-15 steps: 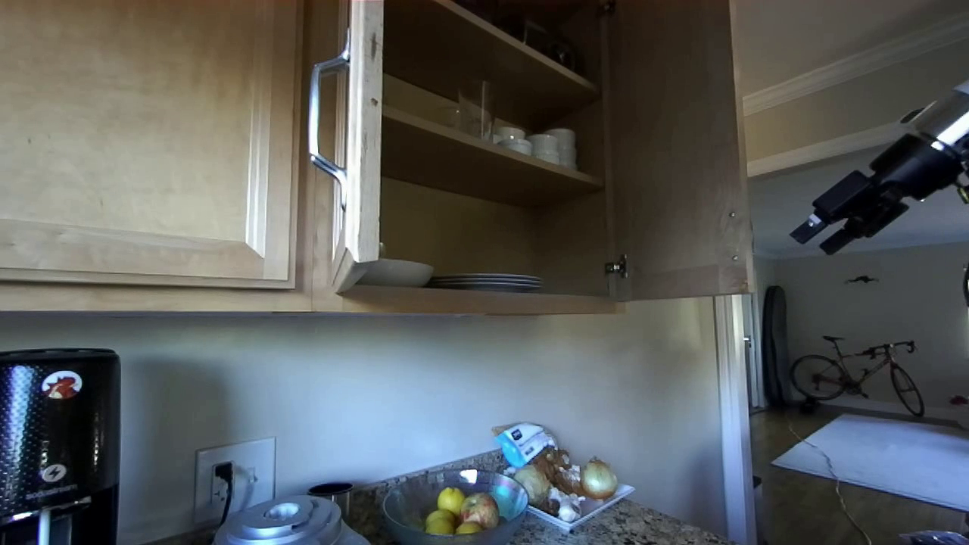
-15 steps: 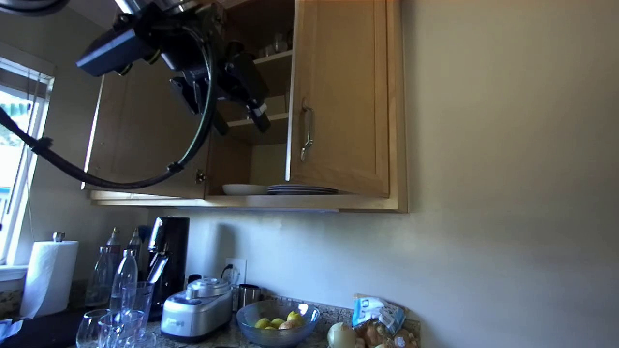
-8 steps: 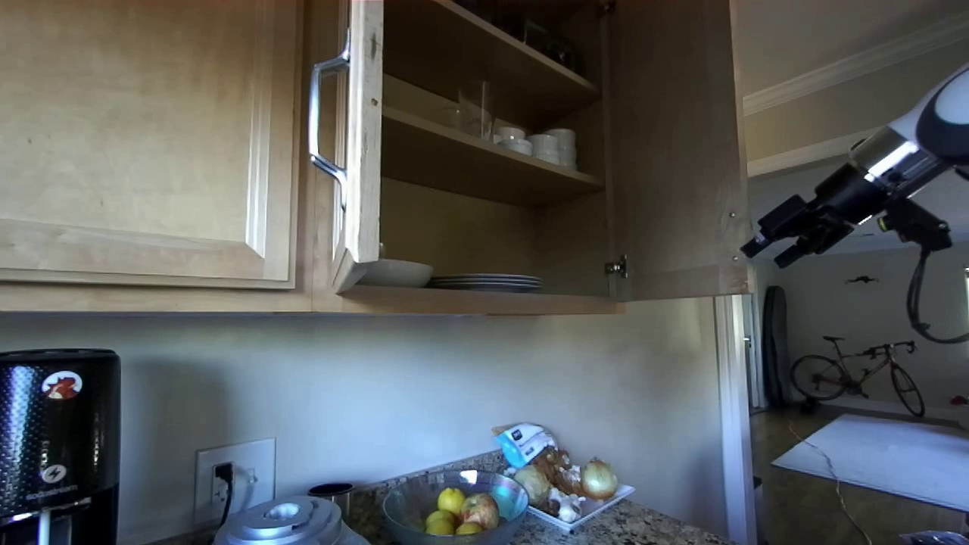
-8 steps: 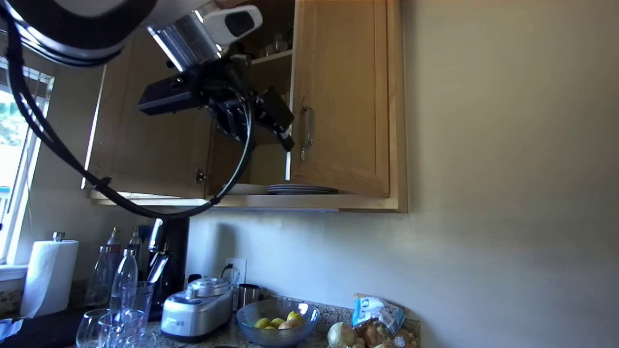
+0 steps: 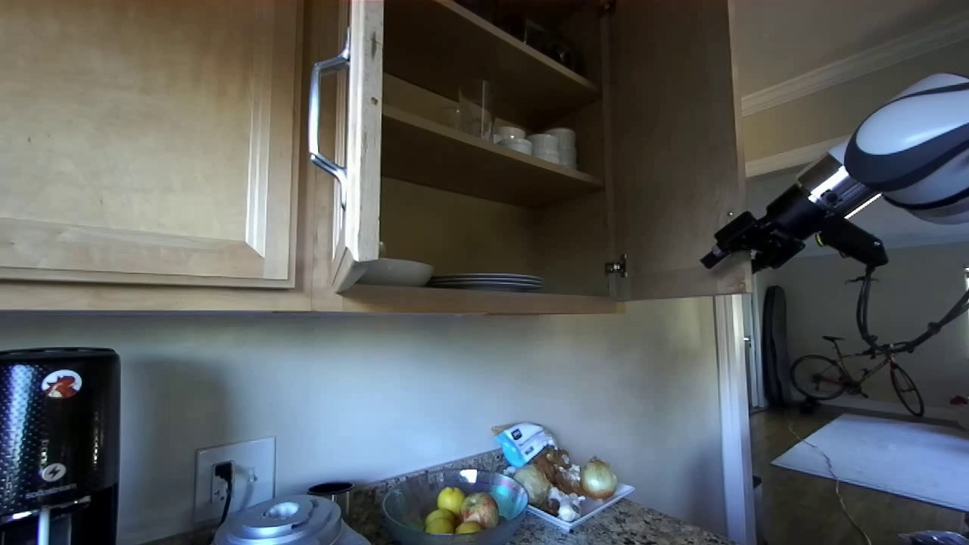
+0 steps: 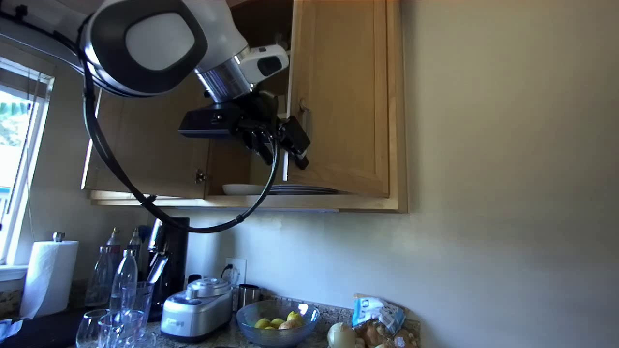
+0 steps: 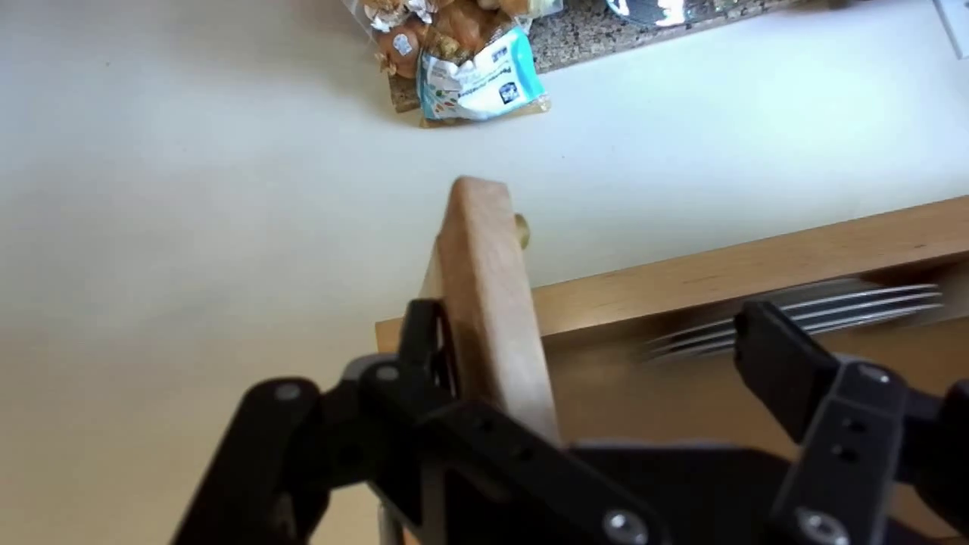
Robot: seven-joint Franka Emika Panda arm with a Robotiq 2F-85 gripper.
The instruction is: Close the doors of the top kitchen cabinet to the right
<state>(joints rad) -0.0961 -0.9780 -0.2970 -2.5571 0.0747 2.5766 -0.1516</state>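
Note:
The light-wood top cabinet [image 5: 492,303] stands open, with plates [image 5: 484,282] and a white bowl [image 5: 395,272] on its bottom shelf. Its left door [image 5: 362,151] stands open, edge-on, with a silver handle [image 5: 314,113]. Its right door [image 5: 674,151] is also open; an exterior view shows its outer face [image 6: 343,96], its handle partly hidden by my gripper. My gripper [image 5: 734,263] is open around the right door's free edge. In the wrist view the door edge [image 7: 503,303] stands between my open fingers [image 7: 780,363], close to the left one; contact is unclear.
A wider wood cabinet door [image 5: 136,136] is closed beside it. Below are a black machine [image 5: 60,424], a silver appliance [image 6: 198,309], a fruit bowl [image 6: 251,321], bagged onions [image 5: 556,469] and glasses [image 6: 121,328]. My arm's cable [image 6: 213,229] hangs in a loop.
My gripper has moved down and inward to the right door, from apart from it to around its free edge. The doors have not visibly moved.

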